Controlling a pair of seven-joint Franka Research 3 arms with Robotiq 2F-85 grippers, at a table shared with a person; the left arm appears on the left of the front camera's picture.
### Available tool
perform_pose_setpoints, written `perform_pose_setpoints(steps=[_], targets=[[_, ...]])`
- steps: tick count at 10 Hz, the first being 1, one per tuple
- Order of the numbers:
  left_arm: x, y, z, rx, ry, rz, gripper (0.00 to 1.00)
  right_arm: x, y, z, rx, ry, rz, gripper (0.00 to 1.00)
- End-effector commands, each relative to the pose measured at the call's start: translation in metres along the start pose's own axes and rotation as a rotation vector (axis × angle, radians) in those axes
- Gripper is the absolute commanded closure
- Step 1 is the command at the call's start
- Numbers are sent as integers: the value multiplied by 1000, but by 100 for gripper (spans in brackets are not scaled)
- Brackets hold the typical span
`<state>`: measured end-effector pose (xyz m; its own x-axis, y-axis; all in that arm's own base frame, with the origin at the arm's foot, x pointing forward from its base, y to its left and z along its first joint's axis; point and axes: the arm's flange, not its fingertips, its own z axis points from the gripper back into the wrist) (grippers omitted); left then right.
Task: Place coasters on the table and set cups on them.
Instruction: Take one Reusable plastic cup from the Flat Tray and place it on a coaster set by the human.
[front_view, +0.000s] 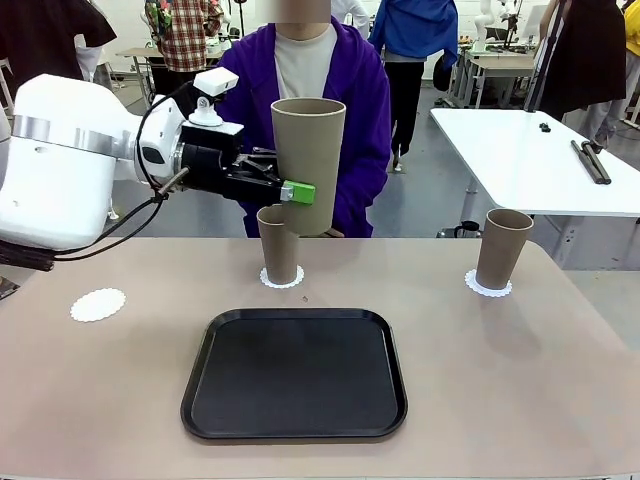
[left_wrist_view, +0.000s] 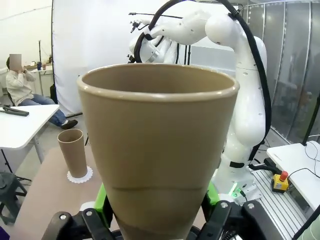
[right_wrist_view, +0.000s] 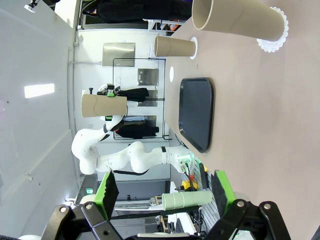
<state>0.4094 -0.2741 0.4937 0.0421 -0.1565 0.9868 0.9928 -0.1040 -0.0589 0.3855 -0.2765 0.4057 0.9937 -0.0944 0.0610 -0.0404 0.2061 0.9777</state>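
Now the left hand (front_view: 285, 185) is clamped on a cup (front_view: 307, 160), held upright in the air above the worktop (front_view: 500, 380). The one bare coaster (front_view: 98, 304) lies well off to the robot's left and lower, nearer this arm. The right hand (right_wrist_view: 165, 192) stands apart, empty.

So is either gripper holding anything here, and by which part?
The left gripper holds a cup upright in the air, its green pads clamped on opposite sides of the lower body near the base. The right gripper is open and empty.
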Motion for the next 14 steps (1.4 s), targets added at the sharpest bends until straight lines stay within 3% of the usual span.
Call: perform_pose_setpoints(steps=[1,2,3,6,10,14], targets=[[-11,5,-7,-17,-1,20,75,0,1,0,2,-7,-2,0],[-11,5,-7,-17,-1,20,75,0,1,0,2,-7,-2,0],[-5,1,-2,-4,3,10,16,0,1,0,2,-7,-2,0],[-36,29,139,281,-79,18,16,0,1,0,2,-7,-2,0],[-95,13,292,585,-181,104,16,0,1,0,2,-7,-2,0],[-125,-7,357,737,-163,157,16,0,1,0,2,-7,-2,0]])
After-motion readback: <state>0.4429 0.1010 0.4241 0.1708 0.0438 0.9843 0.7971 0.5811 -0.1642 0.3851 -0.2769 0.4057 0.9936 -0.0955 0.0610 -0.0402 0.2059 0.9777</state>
